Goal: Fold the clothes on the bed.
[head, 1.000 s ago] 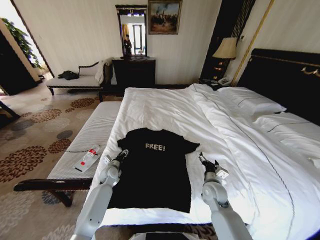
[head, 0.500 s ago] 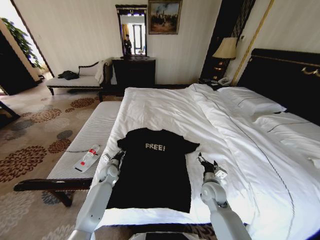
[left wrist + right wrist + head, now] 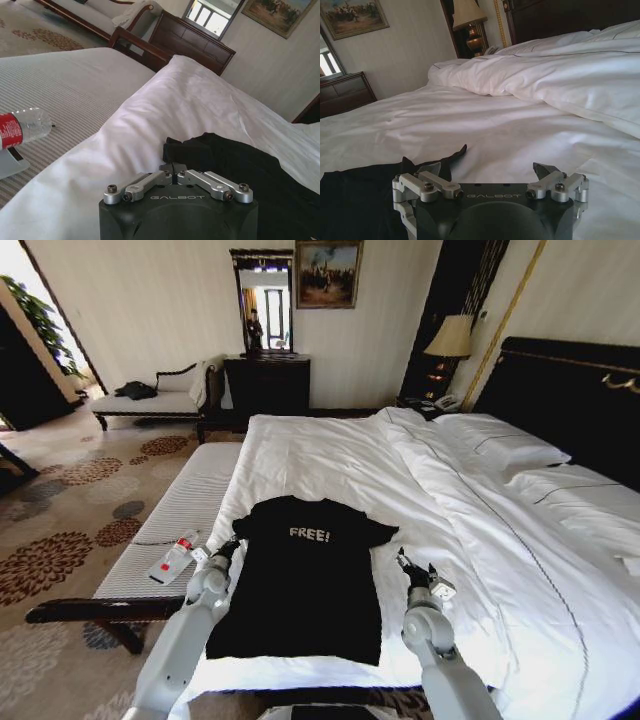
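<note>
Dragging my left claw [image 3: 222, 553], pinched on the T-shirt [image 3: 305, 580] sleeve, outward toward the bench [image 3: 170, 530], I flatten it on the bed [image 3: 330, 455] for folding while my right claw [image 3: 412, 567] waits spread.

The bottle's [image 3: 22, 129] cap end is cut off by the left wrist view's edge; its label is unreadable.

Bright daylight from the doorway [image 3: 25, 300] at left. White bedding [image 3: 330, 455] glares; black T-shirt [image 3: 305, 580] lacks detail. Head view bends at edges.
</note>
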Robot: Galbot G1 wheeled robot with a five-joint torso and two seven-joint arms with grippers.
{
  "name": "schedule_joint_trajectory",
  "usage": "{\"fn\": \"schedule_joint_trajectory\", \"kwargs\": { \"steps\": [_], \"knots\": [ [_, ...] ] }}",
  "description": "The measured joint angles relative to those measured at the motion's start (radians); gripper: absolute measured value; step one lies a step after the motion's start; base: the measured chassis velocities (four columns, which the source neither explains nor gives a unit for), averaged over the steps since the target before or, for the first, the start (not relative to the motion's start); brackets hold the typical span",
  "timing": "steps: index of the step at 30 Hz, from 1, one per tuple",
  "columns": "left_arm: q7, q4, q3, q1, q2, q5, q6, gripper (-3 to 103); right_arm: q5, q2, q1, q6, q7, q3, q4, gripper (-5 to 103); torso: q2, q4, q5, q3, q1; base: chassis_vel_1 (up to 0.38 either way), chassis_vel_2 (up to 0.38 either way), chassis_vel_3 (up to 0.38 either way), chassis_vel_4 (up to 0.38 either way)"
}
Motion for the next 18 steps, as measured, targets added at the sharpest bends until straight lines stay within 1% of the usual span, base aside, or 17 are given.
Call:
{"fn": "schedule_joint_trajectory", "kwargs": {
  "steps": [2, 10, 14, 18],
  "knots": [
    [-0.001, -0.007, -0.001, 0.009, 0.014, 0.004, 0.000, 0, -0.001, 0.003, 0.003, 0.000, 0.001, -0.007, -0.001, 100, 0.000, -0.0006, 0.0000, 0.000, 0.000, 0.000, 0.000, 0.000, 0.000],
    [-0.007, -0.035, -0.003, 0.024, 0.015, 0.017, 0.000, 0, -0.003, 0.007, -0.001, 0.000, 0.001, -0.011, 0.002, 100, 0.000, -0.0007, 0.0000, 0.000, 0.000, 0.000, 0.000, 0.000, 0.000],
    [-0.013, -0.061, -0.023, 0.033, 0.031, 0.022, -0.001, 0, -0.002, 0.004, -0.005, 0.000, 0.002, 0.000, 0.004, 100, 0.000, -0.0007, 0.0001, 0.000, 0.000, 0.000, 0.000, 0.000, 0.000],
    [-0.005, -0.085, -0.026, 0.048, 0.040, 0.050, -0.008, 0, -0.001, 0.004, -0.005, 0.001, 0.002, 0.001, -0.001, 100, 0.000, -0.0006, 0.0003, 0.000, 0.000, 0.000, 0.000, 0.000, 0.000]
  ]
}}
